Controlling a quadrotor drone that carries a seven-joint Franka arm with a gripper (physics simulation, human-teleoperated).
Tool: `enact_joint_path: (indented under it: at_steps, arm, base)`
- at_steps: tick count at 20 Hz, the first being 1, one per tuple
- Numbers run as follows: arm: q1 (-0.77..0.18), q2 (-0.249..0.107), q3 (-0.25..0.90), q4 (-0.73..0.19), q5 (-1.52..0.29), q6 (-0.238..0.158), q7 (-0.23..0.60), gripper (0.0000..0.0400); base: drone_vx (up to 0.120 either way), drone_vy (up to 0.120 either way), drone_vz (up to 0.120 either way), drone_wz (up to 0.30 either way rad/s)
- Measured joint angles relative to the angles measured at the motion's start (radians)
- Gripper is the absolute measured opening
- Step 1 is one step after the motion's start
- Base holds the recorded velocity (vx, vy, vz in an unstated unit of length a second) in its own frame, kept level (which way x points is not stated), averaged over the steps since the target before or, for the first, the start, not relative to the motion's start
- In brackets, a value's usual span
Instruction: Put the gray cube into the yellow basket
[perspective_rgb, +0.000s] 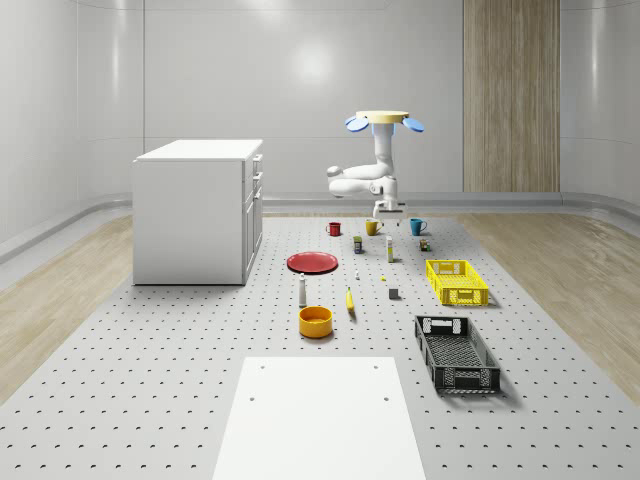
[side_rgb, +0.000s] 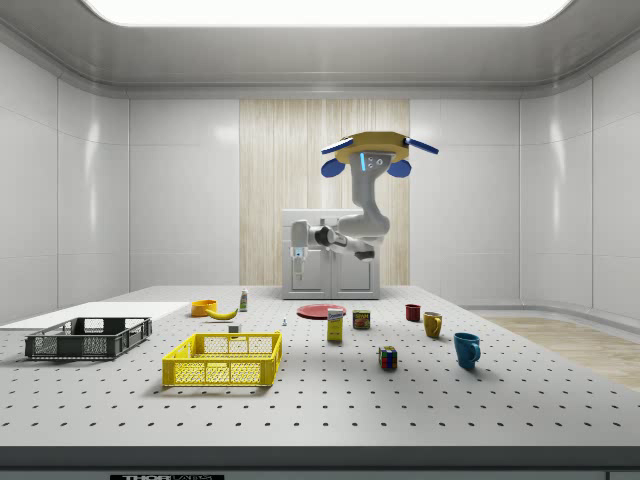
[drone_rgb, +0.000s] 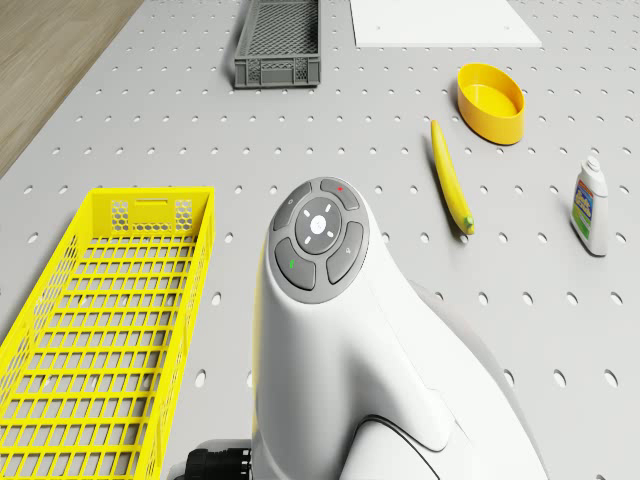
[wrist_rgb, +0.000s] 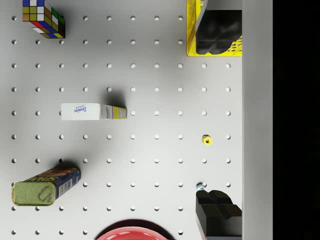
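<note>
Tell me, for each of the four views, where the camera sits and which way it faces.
Whole-scene view: off the robot, high at the table's near end, looking along it; drone, arm and gripper hover over the table.
Side view: off the robot, low at the table's side, behind the yellow basket; the drone hovers.
Drone view: on the drone's body, forward and down; arm link.
Wrist view: along the gripper, straight down; dark fingers.
Shared: drone and wrist views both show the yellow basket.

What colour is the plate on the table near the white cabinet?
Red. The plate shows best in the whole-scene view, lying flat on the table beside the cabinet.
</note>
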Motion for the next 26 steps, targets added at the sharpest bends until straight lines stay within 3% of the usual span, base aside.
enact_joint_path:
  at_steps: [15,19,26]
  arm:
    - [-0.011,-0.044,0.009,0.002,0.019,0.041,0.01,0.04]
    - [-0.013,-0.055,0.011,0.003,0.024,0.051,0.012,0.04]
    - [-0.018,-0.072,0.014,0.004,0.031,0.067,0.015,0.04]
  base:
    - [0.12,0.0,0.0,0.0]
    - [0.12,0.0,-0.12,0.0]
    - [0.12,-0.051,-0.029,0.0]
